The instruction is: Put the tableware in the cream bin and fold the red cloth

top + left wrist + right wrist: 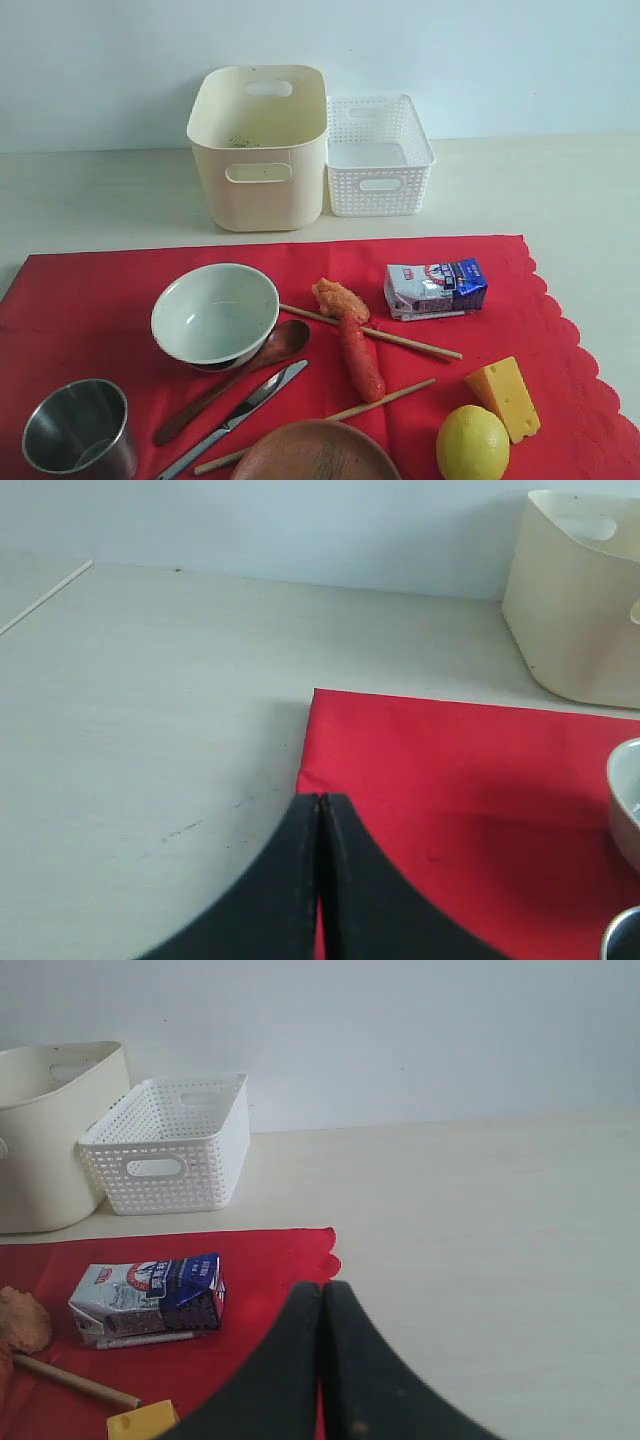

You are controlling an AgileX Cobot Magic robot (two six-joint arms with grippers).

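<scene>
At the left edge of the red cloth (450, 780) my left pincer (320, 805) hangs closed and empty. Steel cup (80, 430), white bowl (214, 320), wooden spoon (283, 341), knife (268, 386), brown plate (300, 452) and both chopsticks (420, 345) all lie on the unfolded cloth. The cream bin (258, 205) behind the bowl holds none that I see. My right pincer (322, 1295) is closed too, holding nothing. I judge everything is left to do.

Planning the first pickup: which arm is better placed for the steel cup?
Left, likely. The steel cup sits at the left end of the red cloth, where the left hand hovers shut; the cream bin stands left of centre. The right hand is over the cloth's right edge.
</scene>
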